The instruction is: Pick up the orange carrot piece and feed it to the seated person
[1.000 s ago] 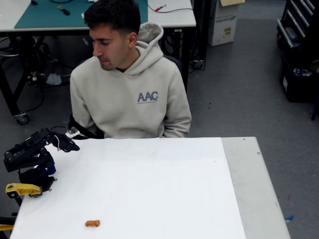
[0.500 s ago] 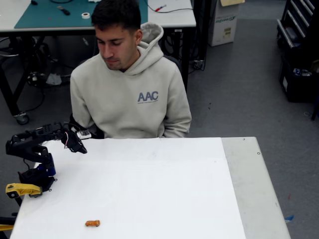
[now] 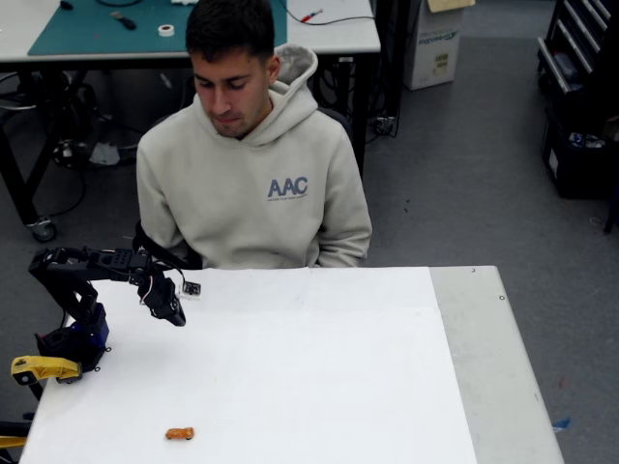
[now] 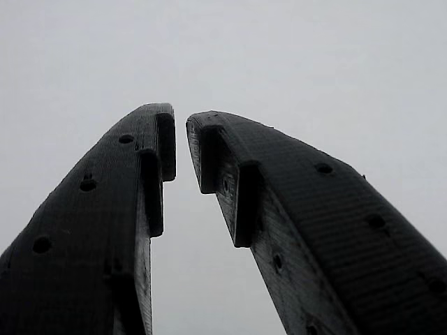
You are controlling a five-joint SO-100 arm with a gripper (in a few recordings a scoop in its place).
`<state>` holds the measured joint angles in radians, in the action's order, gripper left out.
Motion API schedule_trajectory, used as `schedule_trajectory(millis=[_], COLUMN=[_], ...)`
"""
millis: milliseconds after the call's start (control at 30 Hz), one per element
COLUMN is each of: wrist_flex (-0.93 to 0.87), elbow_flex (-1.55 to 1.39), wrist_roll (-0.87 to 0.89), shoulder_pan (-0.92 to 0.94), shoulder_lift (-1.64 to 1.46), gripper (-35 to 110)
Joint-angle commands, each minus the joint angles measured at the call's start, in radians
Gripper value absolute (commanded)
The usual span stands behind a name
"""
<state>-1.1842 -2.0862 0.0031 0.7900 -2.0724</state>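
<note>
I am swinging the black two-finger end effector (image 3: 172, 311) out over the white paper-covered worktop (image 3: 319, 367): over the last second the arm has been unfolding from its tucked pose at the left edge of the fixed view and reaching forward, so the tip is now hanging above the near-left part of the sheet. In the wrist view the end effector (image 4: 180, 143) is showing its two dark fingertips nearly meeting, only a thin gap between them and nothing held, against bare pale worktop. The small stubby orange carrot piece (image 3: 179, 433) is lying where it has been all along, near the front edge of the sheet, below the end effector in the fixed view and well apart from it. The seated person in the light beige hoodie with blue lettering (image 3: 253, 184) is sitting behind the far edge, head now lowered toward the worktop. I am judging the approach as only begun: the fingers will need spreading, then lowering over the carrot.
</note>
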Motion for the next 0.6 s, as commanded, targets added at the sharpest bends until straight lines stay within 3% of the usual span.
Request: schedule_trajectory(millis=[0, 233, 567], wrist_flex=[-0.014, -0.014, -0.014], elbow_flex=[0.103, 0.167, 0.186], wrist_roll=[-0.012, -0.037, -0.367], shoulder_pan=[0.067, 0.178, 0.377], shoulder_lift=[0.015, 0.072, 0.187], gripper=[-1, -1, -1])
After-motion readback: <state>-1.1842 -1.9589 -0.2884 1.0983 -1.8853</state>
